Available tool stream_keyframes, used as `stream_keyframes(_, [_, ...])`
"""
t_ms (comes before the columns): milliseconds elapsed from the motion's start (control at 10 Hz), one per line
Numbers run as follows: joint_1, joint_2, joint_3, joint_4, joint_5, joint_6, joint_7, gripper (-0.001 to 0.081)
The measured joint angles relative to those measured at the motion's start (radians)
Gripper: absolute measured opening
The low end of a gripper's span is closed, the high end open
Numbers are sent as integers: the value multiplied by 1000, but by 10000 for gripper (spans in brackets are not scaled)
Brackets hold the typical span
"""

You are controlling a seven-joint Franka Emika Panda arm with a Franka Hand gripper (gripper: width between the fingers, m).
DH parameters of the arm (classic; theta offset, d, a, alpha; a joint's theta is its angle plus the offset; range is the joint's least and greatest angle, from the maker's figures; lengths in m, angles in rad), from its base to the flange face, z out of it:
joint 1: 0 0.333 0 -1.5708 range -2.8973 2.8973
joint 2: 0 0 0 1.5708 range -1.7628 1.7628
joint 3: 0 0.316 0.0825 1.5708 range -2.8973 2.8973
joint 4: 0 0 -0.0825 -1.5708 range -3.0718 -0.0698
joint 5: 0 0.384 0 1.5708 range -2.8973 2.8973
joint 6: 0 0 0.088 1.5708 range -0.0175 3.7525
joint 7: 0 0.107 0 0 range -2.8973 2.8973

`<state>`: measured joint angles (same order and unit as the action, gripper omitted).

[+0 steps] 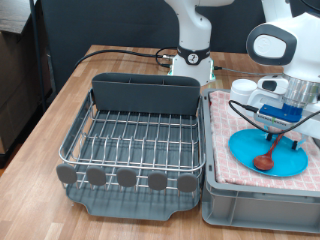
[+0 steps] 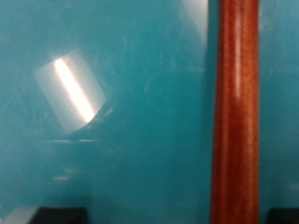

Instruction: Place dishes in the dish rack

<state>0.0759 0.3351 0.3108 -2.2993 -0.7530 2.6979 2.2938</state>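
The bright-blue plate [image 1: 285, 160] lies on the pink checkered cloth [image 1: 222, 130] on the exterior view's right. The brown wooden spoon [image 1: 267, 156] rests on it, bowl towards the view's bottom. My gripper [image 1: 279, 128] hangs low over the spoon's handle. In the wrist view the plate [image 2: 112, 140] fills the picture and the spoon handle [image 2: 236, 112] runs between my two dark fingertips [image 2: 56, 216], nearer one of them. The gripper [image 2: 168, 217] is open and the fingers are well apart. A white mug-like shape [image 1: 243, 90] sits behind the gripper. The dish rack [image 1: 135, 150] holds no dishes.
The cloth covers a grey crate [image 1: 260, 205] that stands against the rack. The robot's base [image 1: 192, 60] and a black cable [image 1: 120, 52] are at the back of the wooden table [image 1: 40, 130]. A bright glare patch [image 2: 73, 89] shows on the plate.
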Motion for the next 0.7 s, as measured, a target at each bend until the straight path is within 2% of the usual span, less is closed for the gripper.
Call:
stream_keyframes(100, [0, 1, 0, 0, -3, 0, 6, 307])
stream_keyframes(200, [1, 3, 0, 0, -7, 1, 12, 307])
stream_keyframes(300, [1, 4, 0, 0, -8, 1, 14, 127])
stream_keyframes(400, [1, 4, 2, 0, -8, 1, 14, 127])
stream_keyframes(500, [0, 3, 7, 2, 1, 1, 5, 93])
stream_keyframes(700, [-8, -12, 26, 8, 38, -16, -33, 93])
